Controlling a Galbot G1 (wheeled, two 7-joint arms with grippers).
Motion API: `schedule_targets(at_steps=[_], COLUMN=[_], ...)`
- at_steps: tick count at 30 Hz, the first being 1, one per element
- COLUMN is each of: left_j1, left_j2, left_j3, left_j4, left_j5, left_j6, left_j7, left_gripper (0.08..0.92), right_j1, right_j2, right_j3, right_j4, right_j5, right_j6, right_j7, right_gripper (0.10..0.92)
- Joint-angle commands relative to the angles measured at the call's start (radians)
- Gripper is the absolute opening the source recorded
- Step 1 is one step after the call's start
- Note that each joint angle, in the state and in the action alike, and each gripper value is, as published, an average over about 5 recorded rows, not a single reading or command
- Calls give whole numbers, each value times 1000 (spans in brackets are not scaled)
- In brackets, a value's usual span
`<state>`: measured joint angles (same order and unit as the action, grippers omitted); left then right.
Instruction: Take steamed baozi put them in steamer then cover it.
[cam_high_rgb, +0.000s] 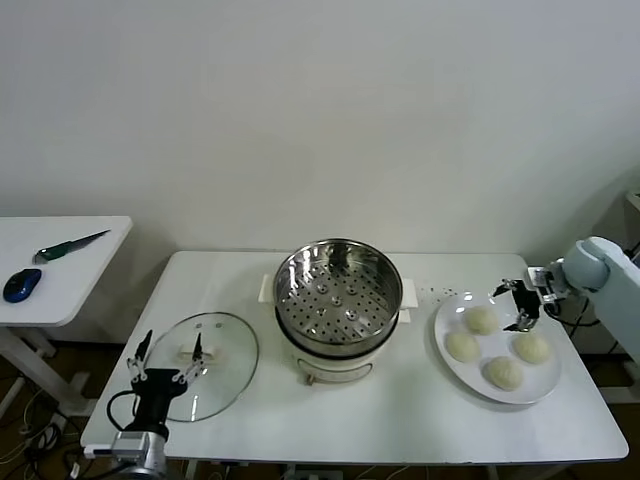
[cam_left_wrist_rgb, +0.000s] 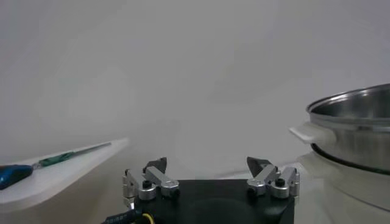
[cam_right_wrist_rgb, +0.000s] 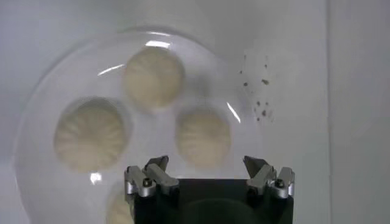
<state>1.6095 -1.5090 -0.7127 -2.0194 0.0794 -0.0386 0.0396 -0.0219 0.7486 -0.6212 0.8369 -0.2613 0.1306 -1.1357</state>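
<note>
Four baozi (cam_high_rgb: 481, 320) are seen on a plate (cam_high_rgb: 545, 390) right of the steamer (cam_high_rgb: 338, 298); the right gripper (cam_high_rgb: 519, 303) is held over them, fingers wide, apparently touching none. Left of the steamer, the cover (cam_high_rgb: 225, 345) is laid on the bench (cam_high_rgb: 400, 420), the left gripper (cam_high_rgb: 168, 358) over it, fingers wide.

Four baozi (cam_high_rgb: 497, 348) plated; steamer (cam_high_rgb: 338, 297) uncovered; cover (cam_high_rgb: 202, 365) flat

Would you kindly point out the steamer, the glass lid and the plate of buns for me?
steamer (cam_high_rgb: 338, 290): head view, on the perforated tray inside.
glass lid (cam_high_rgb: 225, 345): head view, on the clear glass beside its handle.
plate (cam_high_rgb: 450, 320): head view, on the bare rim nearest the steamer.
</note>
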Motion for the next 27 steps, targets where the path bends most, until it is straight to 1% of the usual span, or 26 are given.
schedule_targets(at_steps=[1, 11, 21, 24, 27], left_j1=[-1, -3, 1, 3, 5], left_j2=[2, 5, 4, 4, 5], left_j3=[-3, -6, -6, -6, -7], left_j4=[4, 10, 10, 10, 11], left_j5=[-3, -2, -2, -2, -3], left_j6=[1, 4, 3, 2, 1], left_j7=[0, 0, -1, -2, -2], left_gripper=[823, 823, 823, 823, 823], right_j1=[91, 26, 9, 8, 7], right_j2=[90, 141, 160, 164, 171], right_j3=[-116, -55, -34, -26, -16], right_j4=[-109, -139, -171, -185, -199], right_j5=[-49, -77, -110, -122, -126], right_j6=[13, 8, 11, 13, 15], right_j7=[-34, -19, -13, -11, -9], right_gripper=[823, 823, 822, 812, 782])
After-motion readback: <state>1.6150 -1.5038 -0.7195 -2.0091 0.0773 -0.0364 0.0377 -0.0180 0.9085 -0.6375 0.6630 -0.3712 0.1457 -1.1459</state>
